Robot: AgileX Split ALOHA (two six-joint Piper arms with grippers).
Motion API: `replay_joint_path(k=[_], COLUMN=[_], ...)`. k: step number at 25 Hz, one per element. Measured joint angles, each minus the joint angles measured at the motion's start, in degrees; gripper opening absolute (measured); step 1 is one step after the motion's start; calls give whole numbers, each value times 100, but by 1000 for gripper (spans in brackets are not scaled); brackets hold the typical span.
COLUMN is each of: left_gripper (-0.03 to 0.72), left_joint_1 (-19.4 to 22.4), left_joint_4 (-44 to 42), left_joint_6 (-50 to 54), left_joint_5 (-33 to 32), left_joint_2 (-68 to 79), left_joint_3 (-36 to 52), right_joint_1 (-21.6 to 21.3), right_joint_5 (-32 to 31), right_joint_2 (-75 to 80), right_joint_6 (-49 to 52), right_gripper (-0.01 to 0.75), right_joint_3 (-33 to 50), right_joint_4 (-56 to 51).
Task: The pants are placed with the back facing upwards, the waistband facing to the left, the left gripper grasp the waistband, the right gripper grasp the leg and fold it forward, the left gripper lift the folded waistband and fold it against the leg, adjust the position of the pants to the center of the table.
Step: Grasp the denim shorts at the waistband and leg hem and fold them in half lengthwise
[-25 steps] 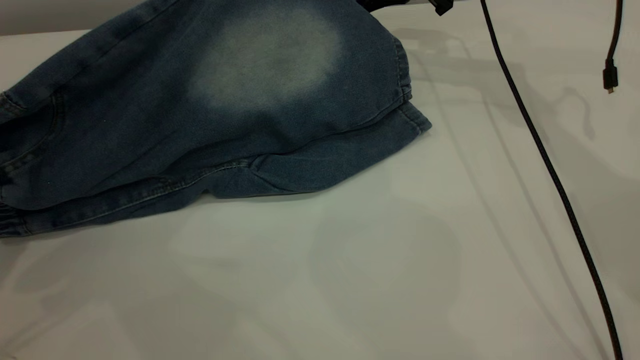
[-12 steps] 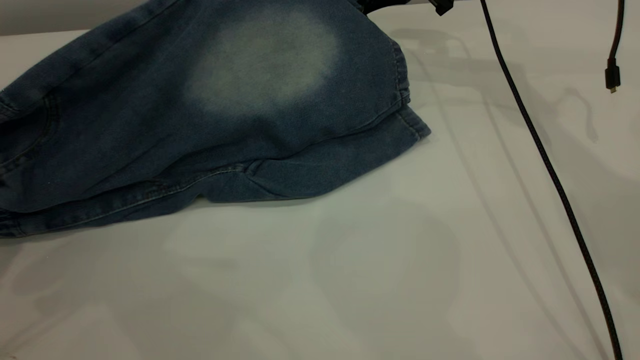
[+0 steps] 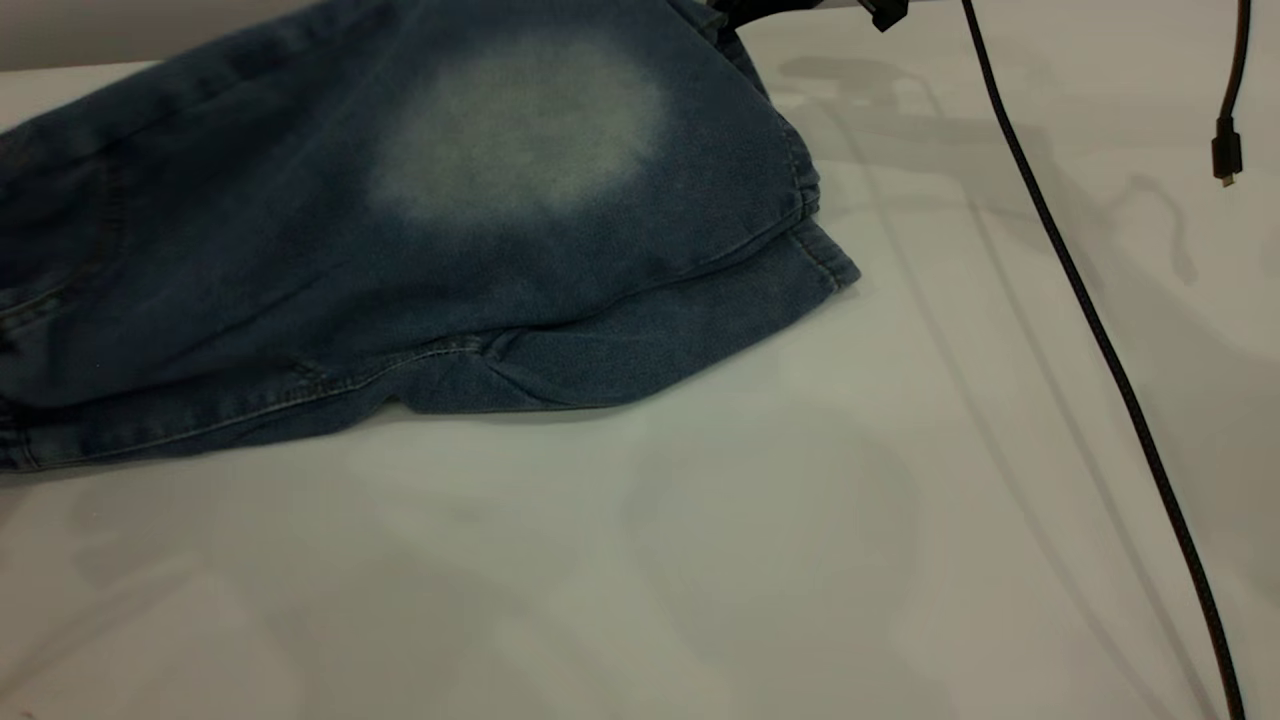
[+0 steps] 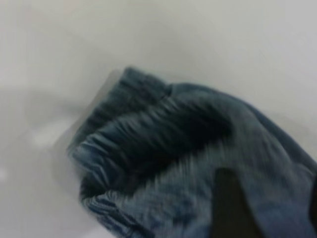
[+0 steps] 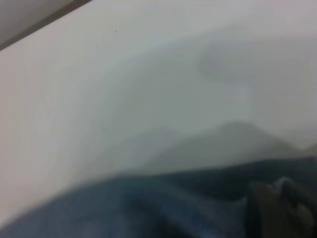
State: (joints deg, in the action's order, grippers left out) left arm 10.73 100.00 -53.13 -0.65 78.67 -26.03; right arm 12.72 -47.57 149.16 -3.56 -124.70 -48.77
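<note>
two grippers at folded pants [image 3: 400, 250], left gripper [image 4: 233, 208] at waistband [image 4: 114, 148], right gripper [image 5: 277, 208] on leg [image 3: 520, 130]

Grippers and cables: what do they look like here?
Left gripper: plain matte black, tapered, only partly seen. Right gripper: dark grey-black, blurred. Exterior view: a black braided cable and a thinner black lead with a plug. No markings visible.

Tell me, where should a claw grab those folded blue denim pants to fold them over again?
Probably the gathered, ruched elastic waistband of the folded blue denim pants, coming from the open end at the left. It is the thickest ridge, bunched up off the plain white table, so a claw could likely close round it more easily than round the flat legs.
</note>
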Motion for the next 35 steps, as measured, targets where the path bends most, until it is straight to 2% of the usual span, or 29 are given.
replay_joint_path(k=[3, 7, 12, 15, 25, 31, 35], left_gripper=[490, 531, 532, 532, 532, 523, 505], left_joint_1=[0, 0, 0, 0, 0, 43, 472], left_joint_4=[0, -7, -7, -7, -7, -7, -7], left_joint_6=[-76, -206, -348, -401, -516, -516, -516], left_joint_5=[-36, -36, -82, -82, -330, -394, -565], left_joint_2=[0, 0, 0, 0, 0, 5, 5], left_joint_3=[-13, -13, -13, -13, -7, 160, 255], right_joint_1=[0, 0, 0, 0, -15, -15, -15], right_joint_5=[0, -5, -249, -475, -1179, -1673, -1842], right_joint_2=[0, 0, 0, 0, -35, -82, -82], right_joint_6=[-5, -28, -348, -574, -932, -1181, -1207], right_gripper=[8, 8, 22, 64, 351, 379, 380], right_joint_3=[0, 0, 0, 0, -71, -491, -890], right_joint_4=[0, 0, -11, -11, 81, -297, -525])
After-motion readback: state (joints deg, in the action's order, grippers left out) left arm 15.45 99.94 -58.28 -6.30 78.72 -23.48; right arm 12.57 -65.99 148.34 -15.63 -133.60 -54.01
